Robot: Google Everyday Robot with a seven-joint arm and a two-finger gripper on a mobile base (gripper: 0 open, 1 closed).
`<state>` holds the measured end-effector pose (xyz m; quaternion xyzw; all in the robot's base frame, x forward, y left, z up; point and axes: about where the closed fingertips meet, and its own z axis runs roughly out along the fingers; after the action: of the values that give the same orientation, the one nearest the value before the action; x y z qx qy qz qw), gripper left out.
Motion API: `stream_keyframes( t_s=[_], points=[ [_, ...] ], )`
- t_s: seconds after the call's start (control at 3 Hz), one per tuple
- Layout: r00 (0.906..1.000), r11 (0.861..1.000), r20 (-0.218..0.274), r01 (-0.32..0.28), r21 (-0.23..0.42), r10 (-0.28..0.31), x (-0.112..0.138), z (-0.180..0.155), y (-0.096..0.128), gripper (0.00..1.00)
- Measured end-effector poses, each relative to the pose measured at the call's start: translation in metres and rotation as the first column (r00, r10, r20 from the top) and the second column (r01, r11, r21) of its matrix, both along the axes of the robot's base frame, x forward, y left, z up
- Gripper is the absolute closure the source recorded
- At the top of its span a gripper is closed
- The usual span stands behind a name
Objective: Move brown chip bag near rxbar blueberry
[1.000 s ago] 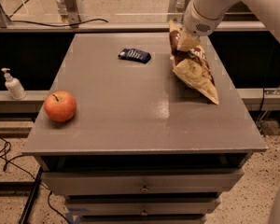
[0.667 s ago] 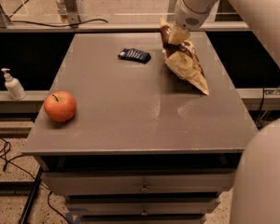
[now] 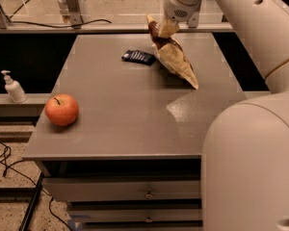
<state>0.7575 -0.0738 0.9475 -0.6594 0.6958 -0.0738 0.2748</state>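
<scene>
The brown chip bag [image 3: 174, 57] hangs slantwise over the far right part of the table [image 3: 115, 90]. Its crumpled top is up by the far edge and its pale lower corner points down toward the near right. That lower corner seems to touch the table top, though from this angle I cannot be sure it rests there. The tool [image 3: 166, 29] has closed on the bag's upper end and pinches the crinkled top between its fingers, so the bag dangles from it at a tilt.

Just left of the bag, lying flat on the table, is the rxbar blueberry [image 3: 138, 57], a small dark bar with pale print lines. Its right end is very near the bag's side, with no grey surface visible between them.

The arm [image 3: 241, 18] comes in from the upper right, and its broad white body fills the right side of the view. An apple [image 3: 61, 109] sits well apart near the table's left front corner. Left of the table, on a lower ledge [image 3: 5, 100], stands a white pump bottle [image 3: 13, 87]. Below the table top are drawers [image 3: 135, 189].
</scene>
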Motion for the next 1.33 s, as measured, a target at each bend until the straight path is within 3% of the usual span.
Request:
stream_keyframes(
  t_s=[0.67,1.0,1.33],
  points=[
    [0.9995,0.999,0.002,-0.031,0.017,0.031,0.01,0.005,0.023,1.0],
    [0.9995,0.999,-0.001,-0.032,0.016,0.032,0.01,0.002,0.025,0.82],
    [0.9994,0.999,-0.006,-0.034,0.015,0.034,0.011,-0.002,0.026,0.58]
  ],
)
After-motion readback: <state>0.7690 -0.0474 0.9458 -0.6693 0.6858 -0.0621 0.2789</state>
